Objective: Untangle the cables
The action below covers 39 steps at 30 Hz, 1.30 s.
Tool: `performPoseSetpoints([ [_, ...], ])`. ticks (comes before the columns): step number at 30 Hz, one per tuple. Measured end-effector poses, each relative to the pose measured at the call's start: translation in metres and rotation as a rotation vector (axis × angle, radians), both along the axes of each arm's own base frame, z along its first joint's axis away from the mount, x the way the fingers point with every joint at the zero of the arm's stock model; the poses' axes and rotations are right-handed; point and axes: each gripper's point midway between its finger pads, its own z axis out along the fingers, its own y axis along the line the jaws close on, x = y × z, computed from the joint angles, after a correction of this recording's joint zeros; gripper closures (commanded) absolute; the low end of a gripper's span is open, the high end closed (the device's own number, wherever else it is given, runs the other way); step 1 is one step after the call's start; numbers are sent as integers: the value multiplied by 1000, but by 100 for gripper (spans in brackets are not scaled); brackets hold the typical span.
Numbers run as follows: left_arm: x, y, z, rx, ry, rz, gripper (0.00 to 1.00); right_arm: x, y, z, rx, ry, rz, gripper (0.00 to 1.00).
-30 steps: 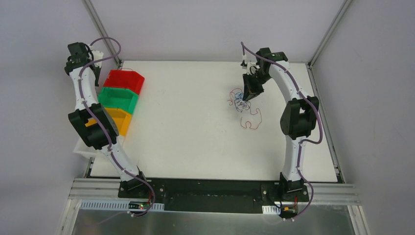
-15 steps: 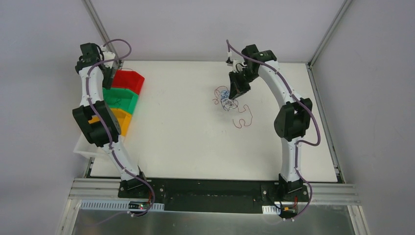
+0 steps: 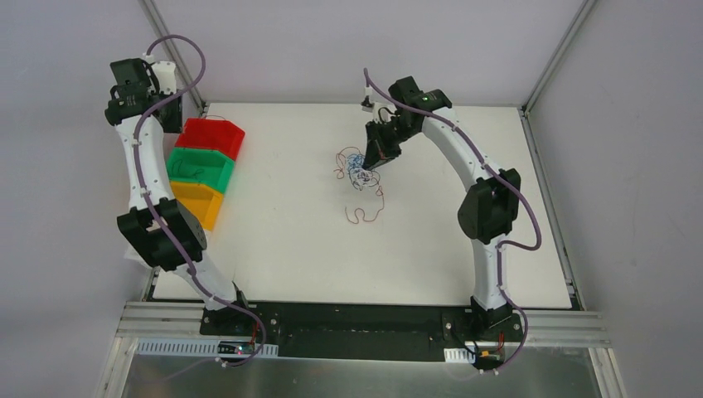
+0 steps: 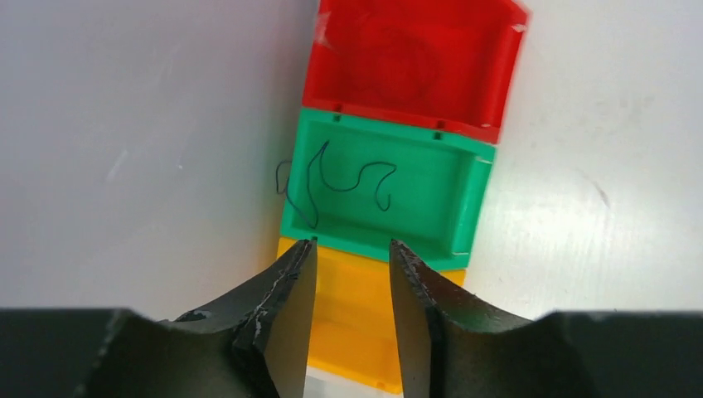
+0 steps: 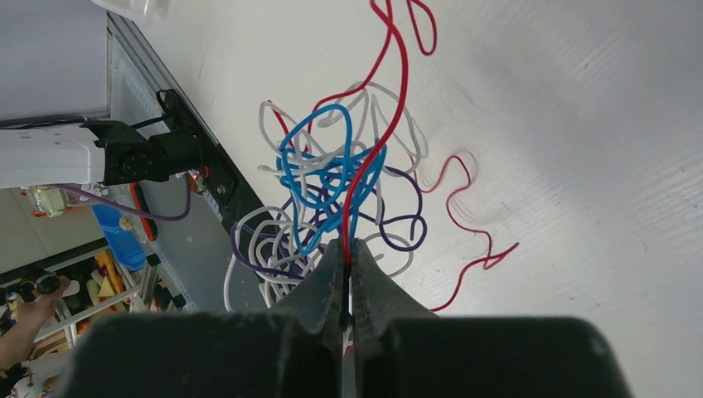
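Cables (image 5: 332, 178) bunch just ahead of the right gripper (image 5: 348, 249), strands pinched inside.

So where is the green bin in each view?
Top external: green bin at left, between red bin and yellow bin.
Left wrist: green bin at centre, just beyond the left tool, a dark cable in it.
Right wrist: not in it.
Shared landmark: the red bin touching it.
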Motion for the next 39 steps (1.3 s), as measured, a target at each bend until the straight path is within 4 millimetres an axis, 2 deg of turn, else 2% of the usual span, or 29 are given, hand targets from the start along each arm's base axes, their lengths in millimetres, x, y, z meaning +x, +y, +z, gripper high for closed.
performPoseSetpoints([
  [2,6,17,-18,0,42,68,64,-2,-4,-5,-12,15,-5,100],
  [5,5,42,-67,-24,170,182,62,-4,-8,-7,-25,21,-12,100],
  [8,-1,52,-105,-52,270,250,69,-5,-11,-5,-34,6,-14,100],
  [10,-4,57,-119,-51,311,289,71,-5,-13,-2,-39,-4,-15,100],
  [15,2,75,-136,-9,354,365,75,-5,-15,1,-45,-23,-19,100],
  [21,0,82,-153,-2,393,427,75,-2,-17,-1,-63,-35,-25,100],
  [39,-2,93,-170,21,421,516,72,1,-21,-3,-88,-50,-34,100],
])
